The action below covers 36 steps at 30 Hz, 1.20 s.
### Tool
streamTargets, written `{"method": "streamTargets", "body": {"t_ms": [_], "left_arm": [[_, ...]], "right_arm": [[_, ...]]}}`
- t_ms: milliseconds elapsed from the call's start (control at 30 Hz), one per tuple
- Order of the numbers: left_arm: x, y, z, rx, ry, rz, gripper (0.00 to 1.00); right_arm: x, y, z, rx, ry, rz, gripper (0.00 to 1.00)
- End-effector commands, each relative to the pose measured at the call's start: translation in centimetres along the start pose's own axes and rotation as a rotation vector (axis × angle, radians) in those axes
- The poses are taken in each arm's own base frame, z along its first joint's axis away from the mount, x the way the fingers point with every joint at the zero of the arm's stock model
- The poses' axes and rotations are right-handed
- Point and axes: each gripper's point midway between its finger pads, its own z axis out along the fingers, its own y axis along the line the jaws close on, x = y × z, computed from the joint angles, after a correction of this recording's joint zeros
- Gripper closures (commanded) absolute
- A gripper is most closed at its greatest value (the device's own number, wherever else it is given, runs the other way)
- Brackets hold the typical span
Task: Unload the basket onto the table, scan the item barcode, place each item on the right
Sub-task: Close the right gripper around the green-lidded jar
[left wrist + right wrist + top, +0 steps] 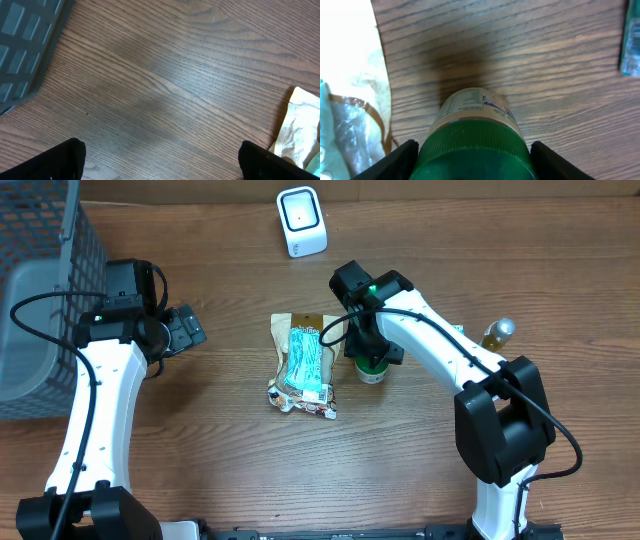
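Note:
A small jar with a green ribbed lid (475, 145) and a pale label stands upright on the wooden table, just right of a snack bag. My right gripper (472, 162) comes down over it, its fingers opening at each side of the lid. From overhead only the jar's lower edge (373, 375) shows under the right gripper (368, 352). The white barcode scanner (301, 220) stands at the back of the table. My left gripper (186, 330) hovers open over bare wood at the left, its fingers (65, 160) wide apart with nothing between them.
A brown and teal snack bag (303, 365) lies mid-table, its corner (300, 130) showing in the left wrist view. A gold-capped bottle (497, 333) stands at the right. A grey mesh basket (40, 290) fills the far left. A teal packet edge (631, 45) lies beyond the jar.

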Motion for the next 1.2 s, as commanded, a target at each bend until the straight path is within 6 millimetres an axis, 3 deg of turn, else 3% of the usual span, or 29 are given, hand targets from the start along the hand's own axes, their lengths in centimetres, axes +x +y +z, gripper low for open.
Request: {"method": "streamTargets", "body": {"t_ms": [0, 167, 767, 1167], "left_arm": [[-0.46, -0.07, -0.58, 0.001, -0.023, 0.013, 0.00], [-0.46, -0.07, -0.58, 0.001, -0.023, 0.013, 0.00], [-0.47, -0.08, -0.59, 0.001, -0.023, 0.012, 0.00], [-0.47, -0.07, -0.59, 0.001, -0.023, 0.013, 0.00]], "right_arm": [[-0.78, -0.88, -0.45, 0.031, -0.045, 0.027, 0.28], [-0.76, -0.87, -0.45, 0.030, -0.044, 0.025, 0.00], [-0.11, -0.66, -0.43, 0.015, -0.010, -0.067, 0.00], [0.18, -0.71, -0.30, 0.015, 0.003, -0.095, 0.07]]}}
